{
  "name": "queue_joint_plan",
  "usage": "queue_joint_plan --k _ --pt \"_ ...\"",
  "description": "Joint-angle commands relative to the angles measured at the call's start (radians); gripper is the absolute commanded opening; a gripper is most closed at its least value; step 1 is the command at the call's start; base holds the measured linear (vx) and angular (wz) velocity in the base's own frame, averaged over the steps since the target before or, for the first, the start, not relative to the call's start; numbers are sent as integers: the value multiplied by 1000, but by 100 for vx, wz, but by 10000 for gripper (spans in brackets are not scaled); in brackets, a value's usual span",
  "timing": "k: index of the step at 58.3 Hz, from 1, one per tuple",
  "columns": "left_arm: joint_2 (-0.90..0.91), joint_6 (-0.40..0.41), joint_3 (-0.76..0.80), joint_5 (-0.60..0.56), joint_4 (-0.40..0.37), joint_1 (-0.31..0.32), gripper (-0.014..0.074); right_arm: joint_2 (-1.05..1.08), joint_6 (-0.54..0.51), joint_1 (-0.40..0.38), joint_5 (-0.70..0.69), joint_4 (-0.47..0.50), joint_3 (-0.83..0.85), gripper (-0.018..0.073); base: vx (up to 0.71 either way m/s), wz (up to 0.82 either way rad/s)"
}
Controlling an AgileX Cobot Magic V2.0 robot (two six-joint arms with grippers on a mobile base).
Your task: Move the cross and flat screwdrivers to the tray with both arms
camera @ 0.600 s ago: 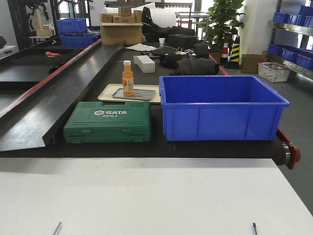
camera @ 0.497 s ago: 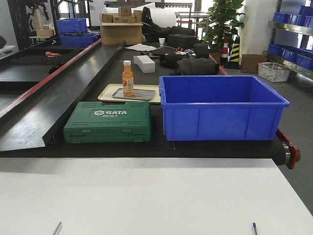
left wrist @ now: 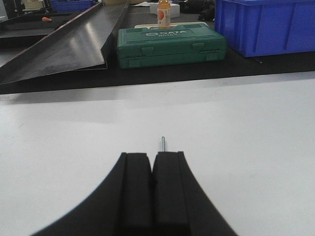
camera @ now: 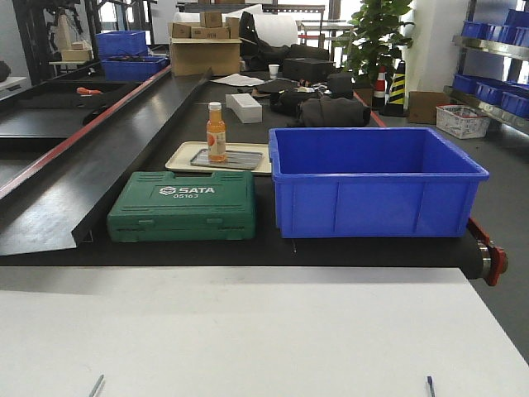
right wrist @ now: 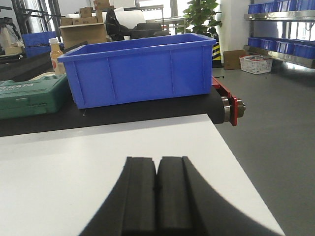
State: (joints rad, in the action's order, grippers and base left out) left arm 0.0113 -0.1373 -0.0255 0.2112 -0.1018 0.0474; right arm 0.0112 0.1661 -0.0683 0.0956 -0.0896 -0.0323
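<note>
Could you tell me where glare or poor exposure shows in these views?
Front view: far windows beside the potted green plant blow out. Left wrist view: sheen streaks the sloped black ramp. Right wrist view: the black right gripper reads flat, detailless.

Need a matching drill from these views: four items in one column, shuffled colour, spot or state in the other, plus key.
1. toolbox
2. bin
3. bottle
4. right pincer

A. blue, open top
B. shut, over the white table
C. green, left of the bin
D. orange, upright

Pairs: 1-C, 2-A, 3-D, 4-B
</note>
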Motion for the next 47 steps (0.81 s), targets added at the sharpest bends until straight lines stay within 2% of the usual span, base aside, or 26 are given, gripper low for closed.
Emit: queue_joint_plan --k 1,7,21,35,40,47 --pt "6 6 -32 -87 -5 4 2 12 -6 -5 -84 -2 -14 -8 0 0" --pt "6 6 -32 -95 -5 4 2 12 -6 -5 -85 -2 -14 -8 0 0" --pt "6 6 -32 -203 -5 4 2 12 -6 -5 -112 -2 -14 -8 0 0" --pt "6 10 -7 -469 -6 4 2 12 -10 -5 -333 -2 1 -8 0 0" --pt "6 25 70 -439 -6 4 2 3 -10 -5 -295 -2 81 -8 0 0" --pt "-54 25 281 -275 -6 4 2 -78 -12 -5 -118 -3 309 -8 0 0"
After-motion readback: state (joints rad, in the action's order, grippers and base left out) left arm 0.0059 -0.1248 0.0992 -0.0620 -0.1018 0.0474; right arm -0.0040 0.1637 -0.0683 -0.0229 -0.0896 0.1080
